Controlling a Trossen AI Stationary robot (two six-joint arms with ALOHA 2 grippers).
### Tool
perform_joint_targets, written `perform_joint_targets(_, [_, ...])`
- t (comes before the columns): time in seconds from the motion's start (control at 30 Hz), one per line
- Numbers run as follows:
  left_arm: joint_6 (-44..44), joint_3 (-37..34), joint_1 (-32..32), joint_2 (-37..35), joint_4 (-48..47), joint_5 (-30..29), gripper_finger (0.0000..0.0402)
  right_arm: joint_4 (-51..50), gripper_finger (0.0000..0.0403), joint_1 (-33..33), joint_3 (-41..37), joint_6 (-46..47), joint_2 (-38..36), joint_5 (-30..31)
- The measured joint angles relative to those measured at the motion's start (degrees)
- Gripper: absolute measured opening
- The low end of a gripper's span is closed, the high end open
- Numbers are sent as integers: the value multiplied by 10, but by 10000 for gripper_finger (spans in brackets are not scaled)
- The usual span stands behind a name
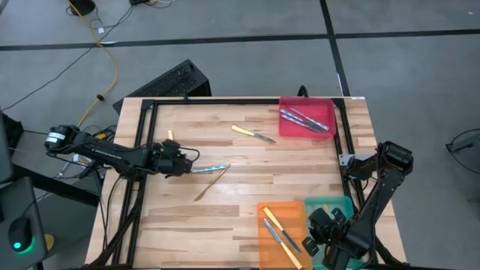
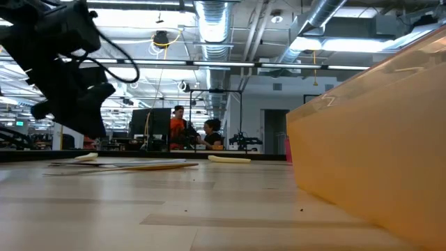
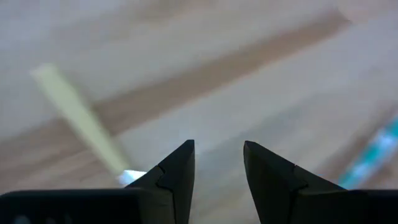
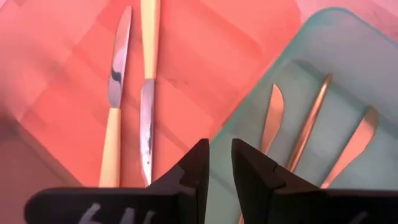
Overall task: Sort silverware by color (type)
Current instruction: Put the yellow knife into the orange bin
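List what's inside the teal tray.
The teal tray holds three tan wood-coloured utensils. In the high view the right arm covers most of it, so anything further there stays hidden.

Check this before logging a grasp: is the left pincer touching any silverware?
Apart. The left wrist view shows the left pincer open, bare wood between its fingers; the yellow-handled utensil lies off to one side.
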Motion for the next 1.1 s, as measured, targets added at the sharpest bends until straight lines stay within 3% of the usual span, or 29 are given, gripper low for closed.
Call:
perform_joint_targets(0.17, [-80, 0, 7, 0, -73, -88, 122, 4, 93, -10, 0, -11, 0, 0])
perform_joint_targets(0.37, [-120, 0, 40, 0, -114, -122, 122, 6, 93, -12, 0, -13, 0, 26])
perform_joint_targets(0.67, [-72, 0, 109, 0, -110, -116, 122, 8, 93, -12, 0, -22, 0, 57])
perform_joint_targets(1.1, [-13, -29, 130, 0, -8, -74, 122, 10, 93, -20, 0, -43, 0, 60])
